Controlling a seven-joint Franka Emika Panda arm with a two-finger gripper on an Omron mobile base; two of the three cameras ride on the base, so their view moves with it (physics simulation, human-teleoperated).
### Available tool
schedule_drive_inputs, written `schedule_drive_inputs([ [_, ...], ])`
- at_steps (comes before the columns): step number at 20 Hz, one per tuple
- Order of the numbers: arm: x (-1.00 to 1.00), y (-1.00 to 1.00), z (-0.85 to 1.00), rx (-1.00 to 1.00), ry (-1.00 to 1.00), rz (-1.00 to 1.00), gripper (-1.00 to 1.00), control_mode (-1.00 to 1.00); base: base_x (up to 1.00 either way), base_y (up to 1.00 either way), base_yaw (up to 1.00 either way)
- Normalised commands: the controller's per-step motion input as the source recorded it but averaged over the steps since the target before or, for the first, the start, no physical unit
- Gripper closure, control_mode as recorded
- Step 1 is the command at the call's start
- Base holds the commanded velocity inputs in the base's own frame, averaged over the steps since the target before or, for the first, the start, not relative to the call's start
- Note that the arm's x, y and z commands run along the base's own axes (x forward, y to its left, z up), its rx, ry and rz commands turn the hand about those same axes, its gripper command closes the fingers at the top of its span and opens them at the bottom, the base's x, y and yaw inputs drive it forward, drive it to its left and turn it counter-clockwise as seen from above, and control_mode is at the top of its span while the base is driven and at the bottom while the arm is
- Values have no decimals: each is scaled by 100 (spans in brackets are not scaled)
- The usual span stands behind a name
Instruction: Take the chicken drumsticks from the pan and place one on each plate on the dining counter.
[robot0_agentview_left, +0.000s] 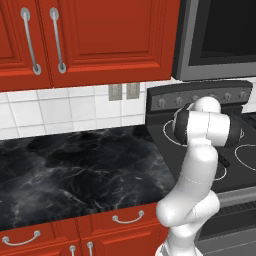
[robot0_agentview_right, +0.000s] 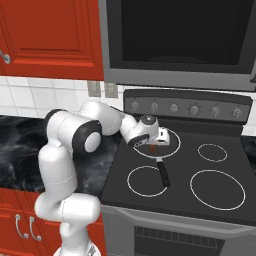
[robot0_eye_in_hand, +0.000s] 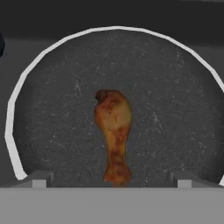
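Jaws: spread wide in hand view, one tip near each bottom corner, nothing held between them; the drumstick lies in the gap, not touched as far as I can see
Gripper (robot0_agentview_right: 151, 145): in right base view it hangs low over the back-left burner of the stove, pointing down; in hand view the gripper (robot0_eye_in_hand: 112, 181) is just above the pan floor
Drumstick (robot0_eye_in_hand: 113, 133): one orange-brown piece, lying on the pan floor at centre of hand view, thick end toward 12 o'clock, thin bone end toward 6 o'clock, between the finger tips (robot0_eye_in_hand: 38, 180); a small orange bit shows under the hand in right base view also
Pan (robot0_eye_in_hand: 52, 109): dark round, thin pale rim, seen from above in hand view; its black handle (robot0_agentview_right: 163, 173) goes out toward 5 o'clock from the gripper in right base view
Stove (robot0_agentview_right: 220, 200): black top w. white burner rings, knobs at back
Arm (robot0_agentview_left: 200, 165): white, bent over the stove's left side in left base view; gripper itself hidden behind the arm there
Worktop (robot0_agentview_left: 75, 170): black marble, at 9 o'clock of the arm, over red drawers
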Motion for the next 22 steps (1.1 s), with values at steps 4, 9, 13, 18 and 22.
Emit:
schedule_drive_inputs([
  [4, 36, -13, -29, 0, 0, 0, -100, -100, 0, 0, 0],
  [9, 45, 0, -16, 0, 0, 1, -100, -100, 0, 0, 0],
  [13, 48, 0, -5, 0, 0, 1, -100, -100, 0, 0, 0],
  [18, 52, 0, -1, 0, -1, 2, -100, -100, 0, 0, 0],
  [22, 49, 0, -15, 0, 0, 2, -100, -100, 0, 0, 0],
])
